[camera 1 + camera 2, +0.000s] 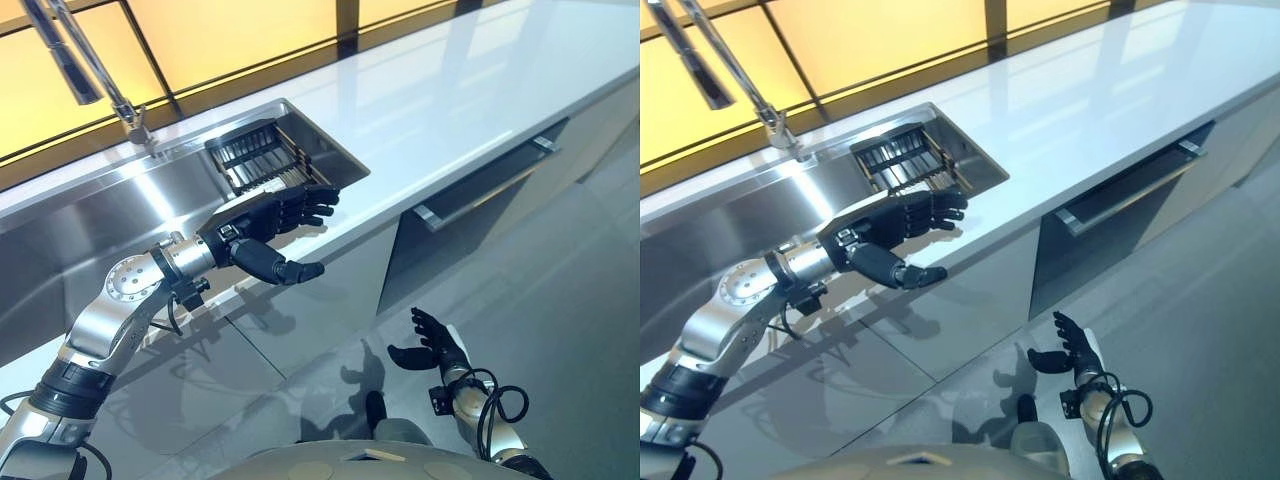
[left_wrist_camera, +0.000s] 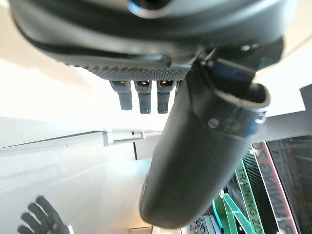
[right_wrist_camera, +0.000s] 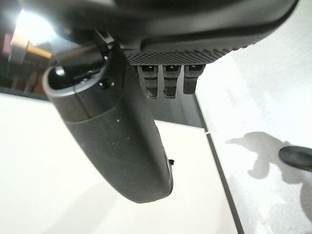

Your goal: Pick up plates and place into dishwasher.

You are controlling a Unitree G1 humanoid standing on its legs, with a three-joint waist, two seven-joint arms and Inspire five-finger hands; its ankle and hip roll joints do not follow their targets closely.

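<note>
Left hand (image 1: 268,228) hovered open and empty at the sink (image 1: 120,215) edge by the rack (image 1: 258,157), right hand (image 1: 432,340) open low; no plates seen, so reaching blind risked clipping the rack.

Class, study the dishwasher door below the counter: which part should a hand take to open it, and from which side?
Take the long handle bar along the door's top edge, just under the countertop. It stands off the door face, so fingers could likely hook behind it, coming from the front. The right hand hangs open, low before the cabinets; the left hand is open by the sink.
</note>
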